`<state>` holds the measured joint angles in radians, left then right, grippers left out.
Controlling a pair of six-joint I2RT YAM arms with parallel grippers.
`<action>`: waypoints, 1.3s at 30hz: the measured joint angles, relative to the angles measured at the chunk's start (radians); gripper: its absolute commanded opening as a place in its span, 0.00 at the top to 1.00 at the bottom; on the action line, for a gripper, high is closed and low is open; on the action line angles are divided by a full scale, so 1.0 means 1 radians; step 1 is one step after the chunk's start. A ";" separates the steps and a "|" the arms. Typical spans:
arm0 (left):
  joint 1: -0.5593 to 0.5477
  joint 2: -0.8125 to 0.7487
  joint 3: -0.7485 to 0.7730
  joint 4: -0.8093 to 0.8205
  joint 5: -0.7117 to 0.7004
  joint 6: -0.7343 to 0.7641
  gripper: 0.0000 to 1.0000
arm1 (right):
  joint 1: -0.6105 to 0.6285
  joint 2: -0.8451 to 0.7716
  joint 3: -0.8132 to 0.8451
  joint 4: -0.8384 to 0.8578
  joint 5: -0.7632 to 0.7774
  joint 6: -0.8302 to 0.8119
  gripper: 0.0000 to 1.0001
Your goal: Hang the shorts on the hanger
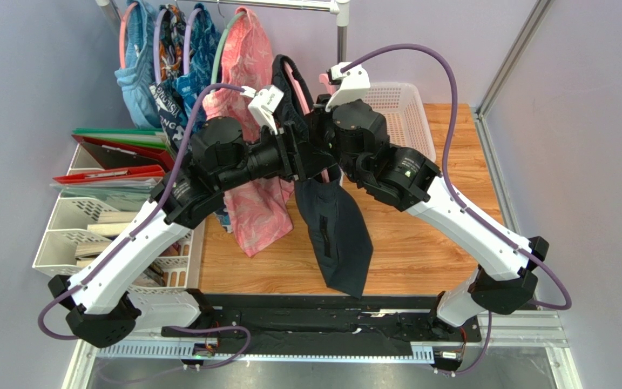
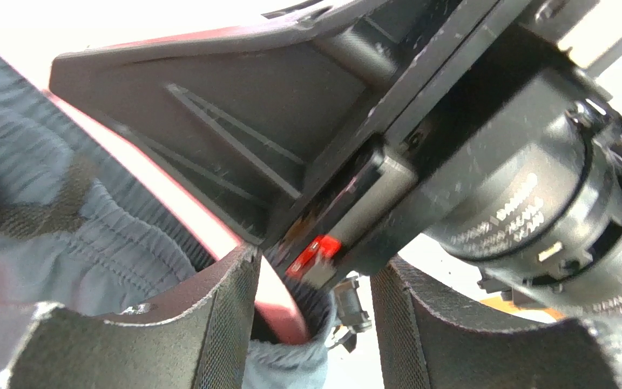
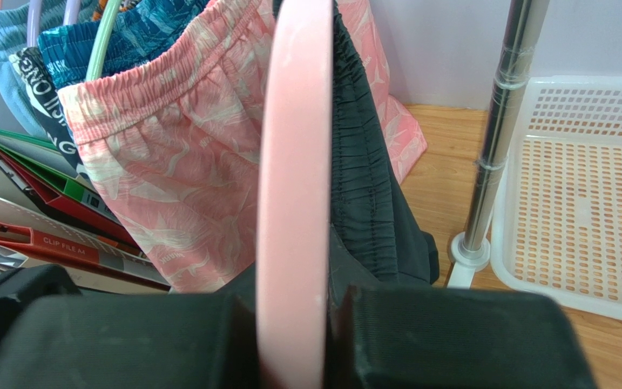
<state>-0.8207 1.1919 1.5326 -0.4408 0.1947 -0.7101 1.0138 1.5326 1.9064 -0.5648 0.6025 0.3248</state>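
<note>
The right fingers were clamped on the pink hanger, pinching one bar of its frame and holding it up in the air above the counter. That was probably to keep the frame steady and off the surface while the cloth was worked on. The black shorts were already hung on the hanger: the elastic waistband was bunched along the bar, and the legs hung down toward the near edge, clear of the wood.

The left fingers met the right arm from the left, at the middle of the scene. They stood apart, with the pink bar and a fold of waistband between them and nothing pinched. The bar lay against one pad, and the fold of waistband was beside it. I judged this as a release or an adjustment of the waistband, with the draping largely done.

Just to the left hung a pink leaf-print garment on the rail at the far side. It was close enough to snag if the hanger were carried that way. A white basket sat at the far right.
</note>
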 measured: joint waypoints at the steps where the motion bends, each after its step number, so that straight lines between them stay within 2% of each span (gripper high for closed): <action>1: 0.001 0.006 0.000 0.005 0.006 -0.004 0.43 | 0.000 0.002 0.000 0.000 0.000 0.000 1.00; 14: 0.018 -0.032 -0.041 -0.012 0.001 -0.038 0.38 | -0.002 0.004 -0.006 0.002 0.024 -0.008 1.00; 24: 0.031 -0.017 -0.072 -0.034 -0.016 -0.058 0.38 | -0.018 0.004 -0.005 0.001 0.037 0.014 1.00; 27: 0.031 0.015 -0.072 -0.019 -0.011 -0.082 0.41 | -0.018 0.007 0.010 -0.003 0.040 0.031 1.00; 31: 0.031 0.042 -0.072 0.008 0.007 -0.110 0.63 | -0.019 0.017 0.034 -0.003 0.045 0.047 1.00; 34: 0.034 0.046 -0.072 0.024 0.020 -0.122 0.88 | -0.019 0.026 0.041 -0.003 0.045 0.051 1.00; 36: 0.046 0.045 -0.072 0.010 0.021 -0.161 0.97 | -0.021 0.028 0.041 0.002 0.057 0.050 1.00; 37: 0.054 0.045 -0.072 0.010 0.031 -0.178 1.00 | -0.023 0.028 0.041 0.010 0.063 0.050 0.96; 38: 0.067 0.045 -0.072 0.016 0.042 -0.191 1.00 | -0.024 0.028 0.041 0.021 0.063 0.049 0.86; 39: 0.078 0.044 -0.071 0.019 0.054 -0.204 1.00 | -0.025 0.028 0.038 0.033 0.061 0.047 0.81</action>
<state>-0.7425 1.2358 1.4612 -0.4217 0.2489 -0.9146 0.9886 1.5608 1.9442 -0.5320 0.6640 0.3721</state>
